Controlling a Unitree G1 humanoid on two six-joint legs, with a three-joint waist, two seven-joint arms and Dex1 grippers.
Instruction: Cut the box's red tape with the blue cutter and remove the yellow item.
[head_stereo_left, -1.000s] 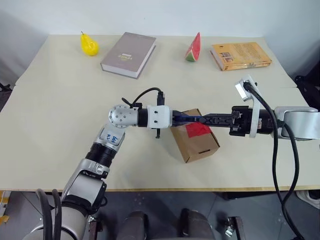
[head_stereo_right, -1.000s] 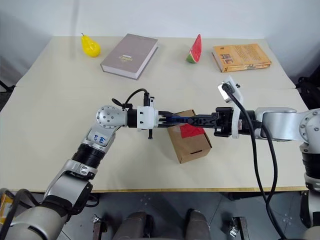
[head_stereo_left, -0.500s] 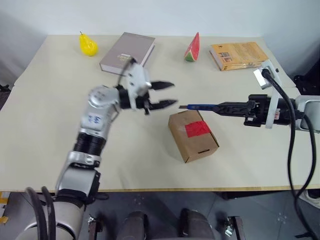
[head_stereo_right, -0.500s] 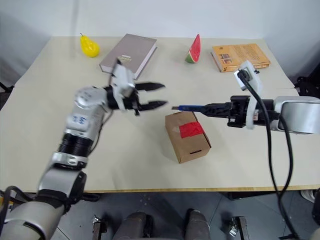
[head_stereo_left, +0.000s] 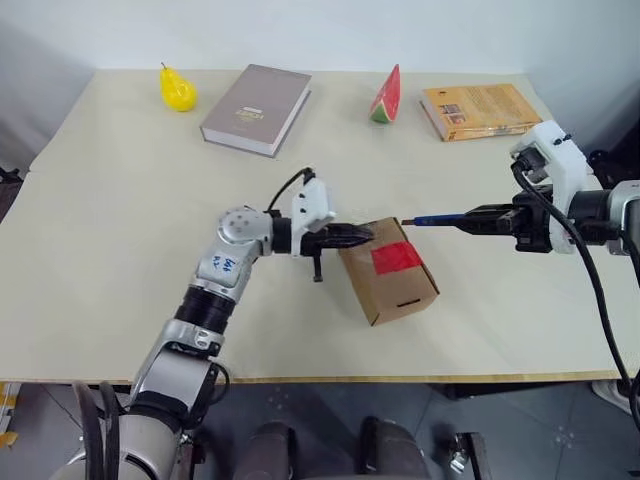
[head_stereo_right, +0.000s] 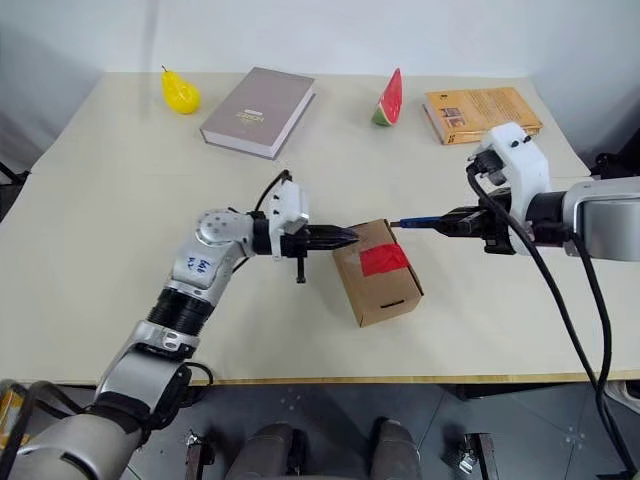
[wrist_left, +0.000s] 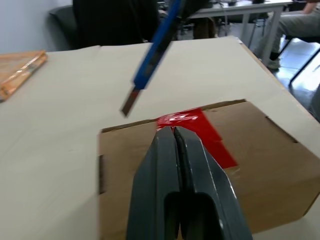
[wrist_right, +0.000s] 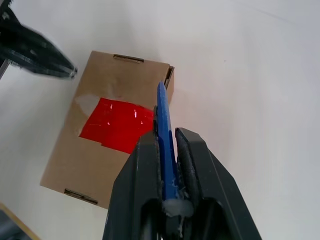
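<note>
The brown cardboard box (head_stereo_left: 385, 285) lies closed on the table, with the red tape (head_stereo_left: 397, 258) across its top. My left gripper (head_stereo_left: 362, 234) is shut and empty, pointing level, its tip at the box's upper left edge. My right gripper (head_stereo_left: 470, 216) is shut on the blue cutter (head_stereo_left: 435, 218), which reaches left so that its blade tip hangs just over the box's far right corner. In the left wrist view the shut fingers (wrist_left: 172, 150) rest over the box top near the tape (wrist_left: 200, 125). The yellow item is in plain view.
Along the table's far edge stand a yellow pear (head_stereo_left: 178, 88), a grey book (head_stereo_left: 257, 108), a watermelon slice (head_stereo_left: 385, 97) and an orange book (head_stereo_left: 480, 110). The table's front edge (head_stereo_left: 330, 378) runs just below the box.
The left gripper, open and lifted left of the box half a second ago, has come back to the box and shut. The right gripper has drawn back right with the cutter.
</note>
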